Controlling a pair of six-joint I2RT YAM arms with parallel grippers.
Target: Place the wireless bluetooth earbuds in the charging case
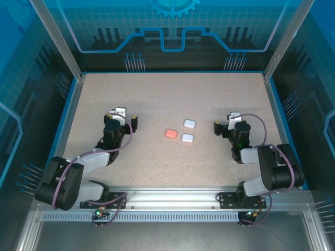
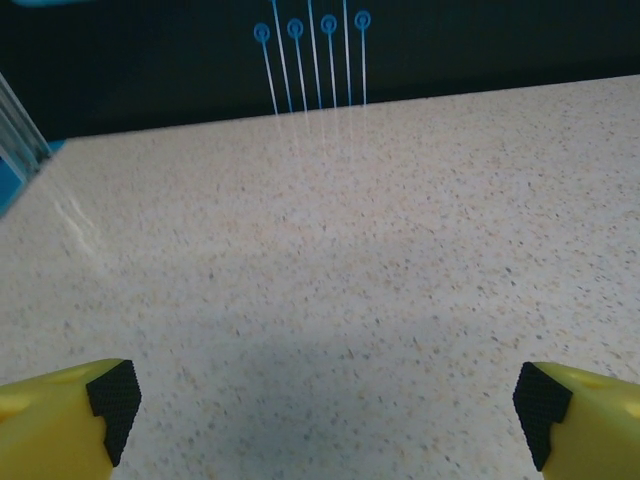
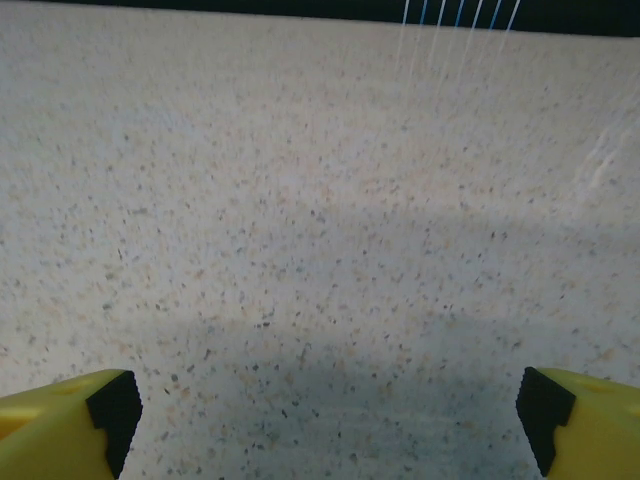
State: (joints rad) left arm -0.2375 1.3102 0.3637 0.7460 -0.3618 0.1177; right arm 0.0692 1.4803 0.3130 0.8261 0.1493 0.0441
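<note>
Top external view: pink case (image 1: pixel 171 134), far white case (image 1: pixel 189 124) and near white case (image 1: pixel 187 138) lie on the table (image 1: pixel 157 94), between the hands. Left hand (image 1: pixel 127 116) and right hand (image 1: pixel 225 121) are both spread wide, holding nothing. Right hand judged nearer; the cases lie to its left.

The table (image 1: pixel 157 99) is a beige speckled slab with a blue rim. Three small cases lie near the frame's centre, close together but apart: a pink case (image 1: pixel 171 133) at left, an upper white case (image 1: pixel 189 124) and a lower white case (image 1: pixel 187 138) to its right.
</note>
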